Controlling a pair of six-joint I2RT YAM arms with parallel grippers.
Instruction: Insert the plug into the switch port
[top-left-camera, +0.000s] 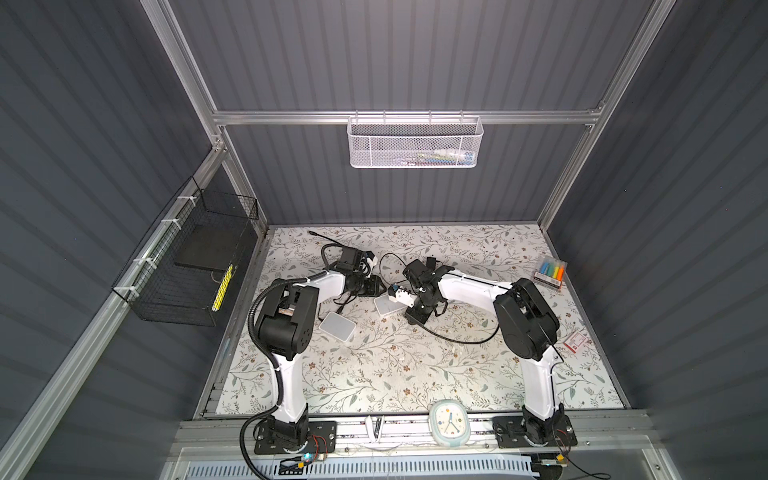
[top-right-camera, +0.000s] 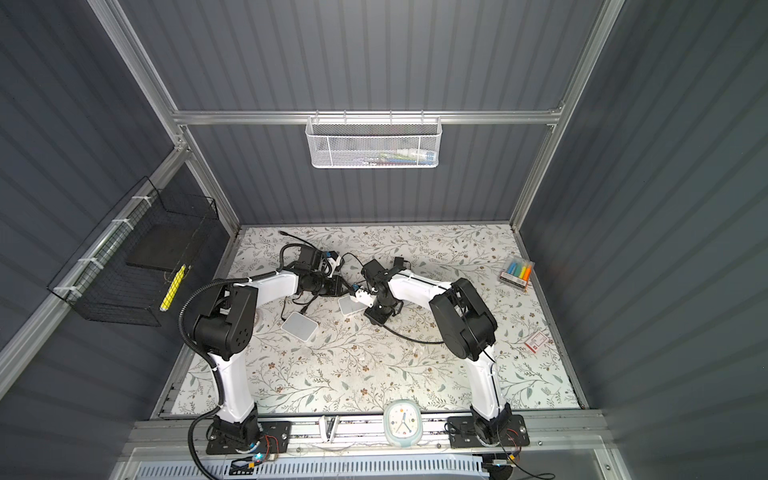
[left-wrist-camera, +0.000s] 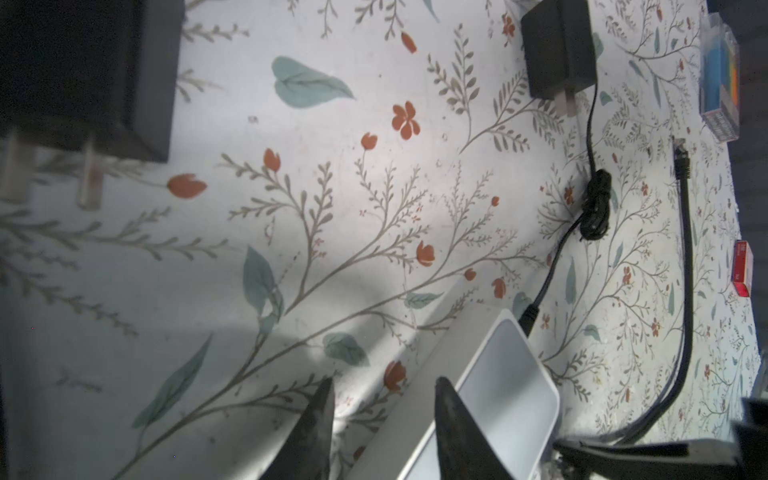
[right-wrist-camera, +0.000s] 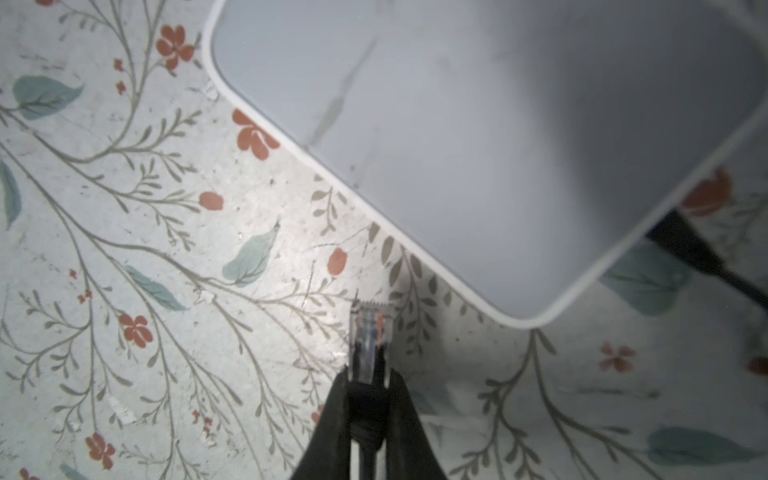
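1. Plug (right-wrist-camera: 370, 336), clear and light, juts from the right jaws, which are clamped on its black boot, just short of the white switch (right-wrist-camera: 478, 145) above the worktop (top-left-camera: 415, 374)
2. We judge it rigid but brittle at the latch, so the boot is the place to hold it, and the springy cable may tug
3. Left jaws sit astride that switch's edge, and we cannot tell whether they pinch it
4. We count two switches, the second switch (top-left-camera: 337, 327) lying apart, two black adapters (left-wrist-camera: 557, 50), and one more loose plug (left-wrist-camera: 680, 149)
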